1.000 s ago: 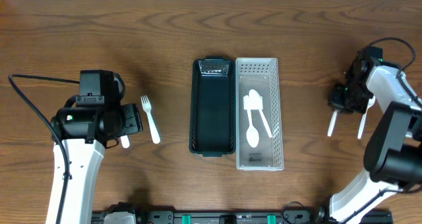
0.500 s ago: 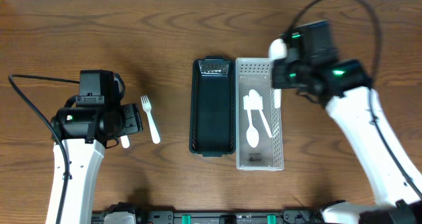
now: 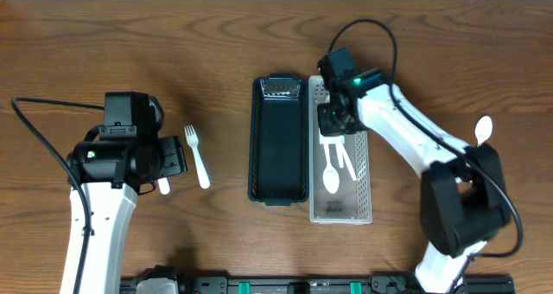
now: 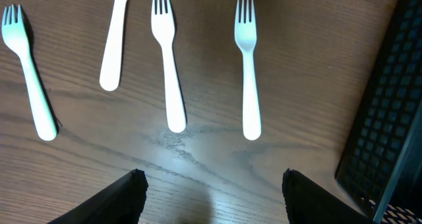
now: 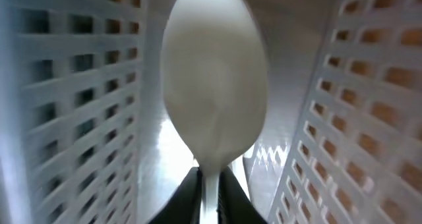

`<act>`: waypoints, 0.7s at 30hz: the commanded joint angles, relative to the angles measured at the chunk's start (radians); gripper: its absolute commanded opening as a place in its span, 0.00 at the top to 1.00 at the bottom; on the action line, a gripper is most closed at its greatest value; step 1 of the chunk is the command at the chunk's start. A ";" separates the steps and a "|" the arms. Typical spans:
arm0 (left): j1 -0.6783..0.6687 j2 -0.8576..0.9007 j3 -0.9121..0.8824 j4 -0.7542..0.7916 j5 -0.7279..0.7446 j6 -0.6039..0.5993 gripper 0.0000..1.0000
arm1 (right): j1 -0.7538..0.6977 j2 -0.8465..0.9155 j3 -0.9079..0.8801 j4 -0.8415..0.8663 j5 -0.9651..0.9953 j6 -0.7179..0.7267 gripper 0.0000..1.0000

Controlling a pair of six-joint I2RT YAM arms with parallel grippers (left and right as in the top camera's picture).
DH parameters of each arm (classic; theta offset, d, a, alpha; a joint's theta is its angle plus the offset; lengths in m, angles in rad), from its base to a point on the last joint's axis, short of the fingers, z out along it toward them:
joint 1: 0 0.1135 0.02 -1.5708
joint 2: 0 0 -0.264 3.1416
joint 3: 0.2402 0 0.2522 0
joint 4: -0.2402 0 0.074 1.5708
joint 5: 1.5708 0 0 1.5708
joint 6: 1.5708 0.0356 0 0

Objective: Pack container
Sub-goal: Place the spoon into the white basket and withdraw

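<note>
My right gripper (image 3: 333,121) is just opening around the neck of a white plastic spoon (image 5: 211,85), to let it go inside the white perforated basket (image 3: 367,156), whose walls (image 5: 66,85) fill the right wrist view. A white spoon (image 3: 330,171) and other white cutlery (image 3: 346,160) lie in the basket. The black container (image 3: 256,138) stands just left of the basket. My left gripper (image 4: 212,184) is open and empty above three white forks (image 4: 244,66) (image 4: 166,59) (image 4: 26,72) and a spoon handle (image 4: 113,46). In the overhead view one fork (image 3: 197,156) shows beside the left gripper (image 3: 173,158).
One white spoon (image 3: 483,130) lies on the wooden table at the far right. The black container's edge (image 4: 389,118) shows at the right of the left wrist view. The right arm stretches across the table's right half.
My right arm has swung from the far right of the table to the basket, carrying a spoon, and has lowered it into the basket's far end. The left arm has not moved.
</note>
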 commanded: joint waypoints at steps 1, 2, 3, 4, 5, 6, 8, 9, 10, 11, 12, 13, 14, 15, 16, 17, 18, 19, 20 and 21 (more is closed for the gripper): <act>0.004 0.005 0.016 -0.002 -0.002 -0.002 0.31 | 0.008 -0.016 0.003 0.006 0.014 0.007 0.75; 0.004 0.005 0.016 -0.002 -0.002 -0.002 0.31 | 0.007 -0.021 0.008 0.006 0.014 0.003 0.69; 0.004 0.005 0.016 -0.002 -0.002 -0.002 0.31 | 0.007 -0.035 0.018 0.001 0.014 -0.002 0.65; 0.004 0.005 0.016 -0.002 -0.002 -0.002 0.31 | 0.006 -0.051 0.032 -0.009 0.015 -0.006 0.60; 0.004 0.005 0.016 -0.002 -0.001 -0.002 0.31 | 0.006 -0.062 0.042 -0.015 0.015 -0.013 0.59; 0.004 0.005 0.016 -0.002 -0.002 -0.002 0.31 | 0.002 -0.080 0.062 -0.024 0.015 -0.026 0.58; 0.004 0.005 0.016 -0.003 -0.002 -0.002 0.31 | -0.020 -0.129 0.109 -0.049 0.031 -0.031 0.57; 0.004 0.005 0.016 -0.003 -0.002 -0.002 0.31 | -0.036 -0.153 0.128 -0.061 0.040 -0.031 0.56; 0.004 0.005 0.016 -0.003 -0.002 -0.002 0.31 | -0.060 -0.182 0.150 -0.073 0.050 -0.031 0.54; 0.004 0.005 0.016 -0.003 -0.002 -0.002 0.31 | -0.091 -0.212 0.166 -0.084 0.054 -0.031 0.52; 0.004 0.005 0.016 -0.003 -0.002 -0.002 0.31 | -0.122 -0.237 0.175 -0.093 0.061 -0.031 0.49; 0.004 0.005 0.016 -0.003 -0.002 -0.002 0.31 | -0.159 -0.263 0.181 -0.102 0.065 -0.031 0.48; 0.004 0.005 0.016 -0.003 -0.002 -0.002 0.31 | -0.206 -0.289 0.181 -0.112 0.069 -0.031 0.46; 0.004 0.005 0.016 -0.003 -0.002 -0.002 0.31 | -0.260 -0.309 0.180 -0.127 0.071 -0.031 0.45; 0.004 0.005 0.016 -0.002 -0.002 -0.002 0.31 | -0.309 -0.320 0.181 -0.141 0.071 -0.031 0.42; 0.004 0.005 0.016 -0.002 -0.002 -0.002 0.31 | -0.369 -0.327 0.180 -0.157 0.071 -0.031 0.39; 0.004 0.005 0.016 -0.002 -0.002 -0.002 0.31 | -0.422 -0.327 0.180 -0.171 0.071 -0.032 0.36; 0.004 0.005 0.016 -0.002 -0.002 -0.002 0.31 | -0.485 -0.326 0.175 -0.181 0.071 -0.032 0.33; 0.004 0.005 0.016 -0.002 -0.002 -0.002 0.31 | -0.546 -0.322 0.164 -0.183 0.070 -0.032 0.31; 0.004 0.005 0.016 -0.002 -0.002 -0.002 0.31 | -0.596 -0.319 0.152 -0.181 0.066 -0.032 0.28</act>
